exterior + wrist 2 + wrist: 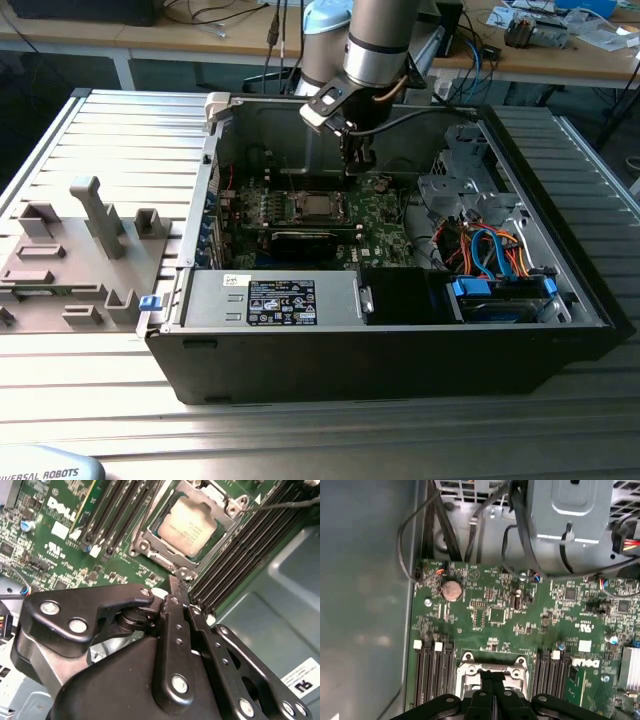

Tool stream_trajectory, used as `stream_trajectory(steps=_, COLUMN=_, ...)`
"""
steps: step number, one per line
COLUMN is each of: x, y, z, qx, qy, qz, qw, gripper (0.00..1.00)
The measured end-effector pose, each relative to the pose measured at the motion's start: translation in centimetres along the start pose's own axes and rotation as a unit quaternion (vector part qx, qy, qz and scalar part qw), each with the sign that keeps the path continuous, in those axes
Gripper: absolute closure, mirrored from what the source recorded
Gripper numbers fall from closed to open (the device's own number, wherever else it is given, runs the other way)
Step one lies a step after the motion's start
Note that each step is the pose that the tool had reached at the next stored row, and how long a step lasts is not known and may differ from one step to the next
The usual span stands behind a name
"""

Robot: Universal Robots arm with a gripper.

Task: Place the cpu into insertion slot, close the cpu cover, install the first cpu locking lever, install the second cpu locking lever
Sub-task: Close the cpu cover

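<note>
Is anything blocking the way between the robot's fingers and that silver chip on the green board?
Nothing visible does. In the second wrist view the gripper, fingers shut, hangs right at a corner of the cpu cover, which lies over the edges of the cpu. The memory slots stand on either side, not between.

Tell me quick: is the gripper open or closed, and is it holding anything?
Gripper: jaws closed with nothing visible between them, sitting just off a corner of the cpu cover.
</note>
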State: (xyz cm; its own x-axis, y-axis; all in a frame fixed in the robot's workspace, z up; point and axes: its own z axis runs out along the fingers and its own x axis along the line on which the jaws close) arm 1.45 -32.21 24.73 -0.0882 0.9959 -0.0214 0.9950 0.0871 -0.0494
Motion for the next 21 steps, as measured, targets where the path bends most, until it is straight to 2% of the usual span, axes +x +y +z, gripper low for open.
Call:
stream_trajectory(steps=2, x=0.08, y=-0.87, z=0.27, qx=0.0000, qy=0.0001, qz=0.000, qw=1.0000, gripper=0.89)
stream_trajectory(steps=4, x=0.20, y=-2.11, z=0.68, qx=0.0000, qy=0.0000, qz=0.000, qw=1.0000, gripper=0.89)
stream_trajectory(steps=7, x=0.32, y=-3.28, z=1.31, qx=0.0000, qy=0.0000, qz=0.000, qw=1.0000, gripper=0.89)
stream_trajectory(steps=8, x=0.39, y=-3.97, z=1.68, qx=0.0000, qy=0.0000, qz=0.000, qw=1.0000, gripper=0.89)
stream_trajectory(steps=10, x=0.46, y=-4.71, z=2.08, qx=0.0000, qy=0.0000, qz=0.000, qw=1.0000, gripper=0.89)
stream_trajectory(steps=11, x=0.52, y=-5.30, z=2.43, qx=0.0000, qy=0.0000, qz=0.000, qw=1.0000, gripper=0.89)
stream_trajectory(steps=13, x=0.59, y=-5.93, z=2.85, qx=0.0000, qy=0.0000, qz=0.000, qw=1.0000, gripper=0.89)
stream_trajectory(steps=15, x=0.64, y=-6.27, z=3.50, qx=0.0000, qy=0.0000, qz=0.000, qw=1.0000, gripper=0.89)
stream_trajectory(steps=21, x=0.63, y=-6.24, z=4.33, qx=0.0000, qy=0.0000, qz=0.000, qw=1.0000, gripper=0.89)
